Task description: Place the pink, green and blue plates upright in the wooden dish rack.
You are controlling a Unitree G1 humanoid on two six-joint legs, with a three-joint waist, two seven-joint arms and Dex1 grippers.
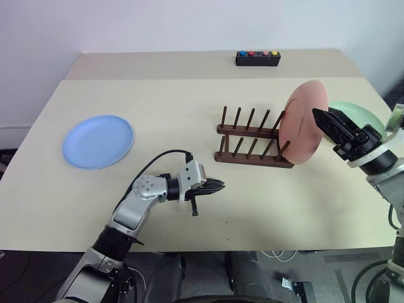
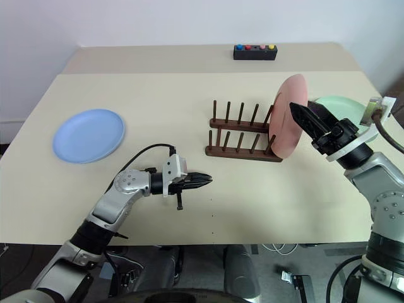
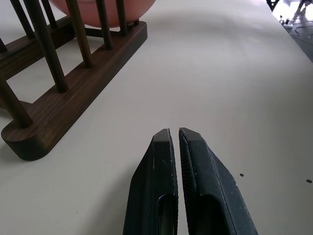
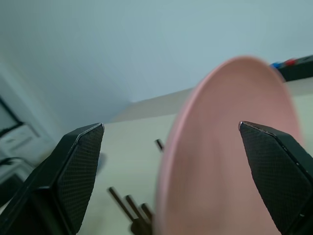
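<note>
Right gripper (image 1: 327, 120) open beside pink plate (image 1: 303, 122), upright in wooden dish rack (image 1: 252, 146)

Beige table (image 1: 189, 113), two-tone top: far strip slightly pinker. Black box (image 1: 258, 58) with blue, red, pink and yellow buttons sits on that far strip, near the back edge. White wall (image 1: 189, 25) behind. Cables on the floor (image 1: 284, 255) below the near edge.

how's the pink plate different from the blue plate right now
The pink plate stands upright on edge at the right end of the wooden dish rack; the blue plate lies flat on the table, far off to the left. The pink one sits beside the open right gripper; nothing is near the blue one. Both are plain and round.
</note>
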